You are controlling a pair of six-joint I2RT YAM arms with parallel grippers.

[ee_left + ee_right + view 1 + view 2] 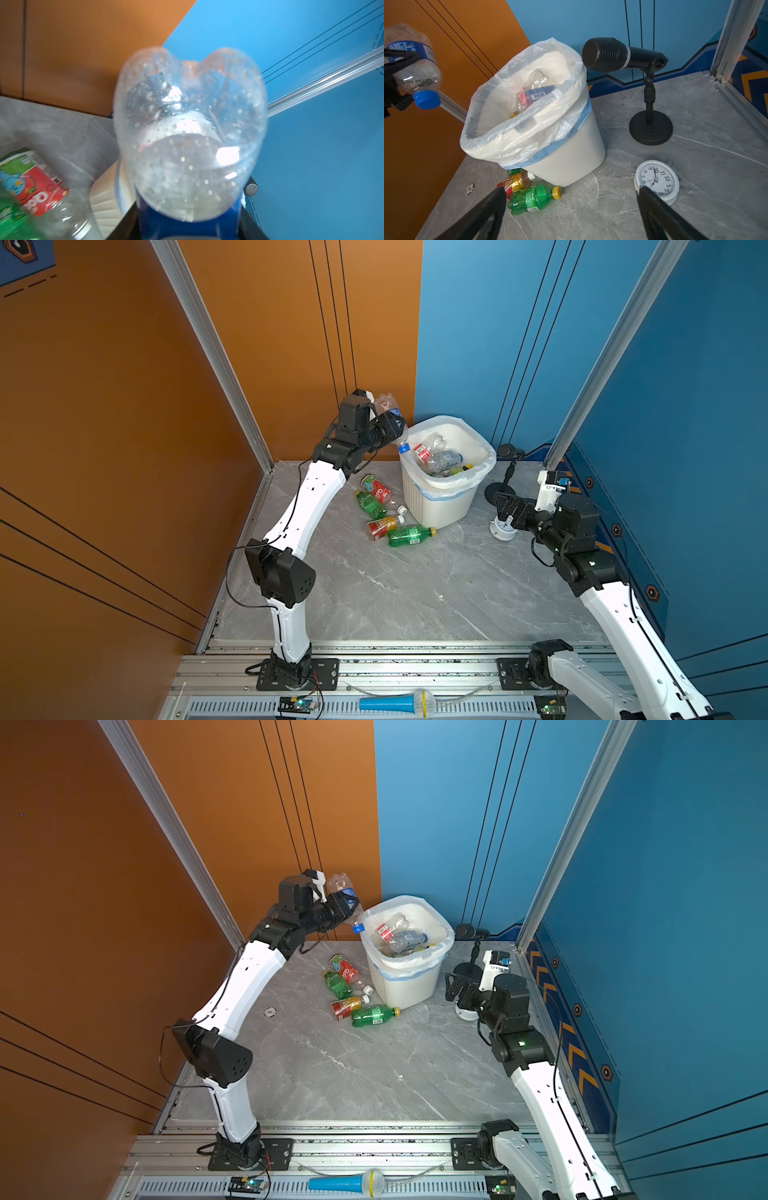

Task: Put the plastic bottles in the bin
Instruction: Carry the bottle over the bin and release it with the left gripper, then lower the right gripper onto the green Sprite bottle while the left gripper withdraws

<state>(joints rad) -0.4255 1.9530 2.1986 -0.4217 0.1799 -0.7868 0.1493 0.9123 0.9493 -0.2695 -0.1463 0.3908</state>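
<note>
The left hand (394,428) clamps a clear, blue-capped plastic bottle (419,76), cap slanting down beside the left rim of the white ribbed bin (440,510), whose mouth lies just rightward; the right hand (506,509) stands apart, empty

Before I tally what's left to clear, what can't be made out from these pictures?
- Binned bottles: top and right wrist views, the upper ones and the bag rim of the bin hide the lower ones; no count.
- Left tool: left wrist view, the blurred held bottle covers its fingers.
- Loose bottles: right wrist view, the bin hides some.
- Clock: top right view, the right arm covers most.
</note>
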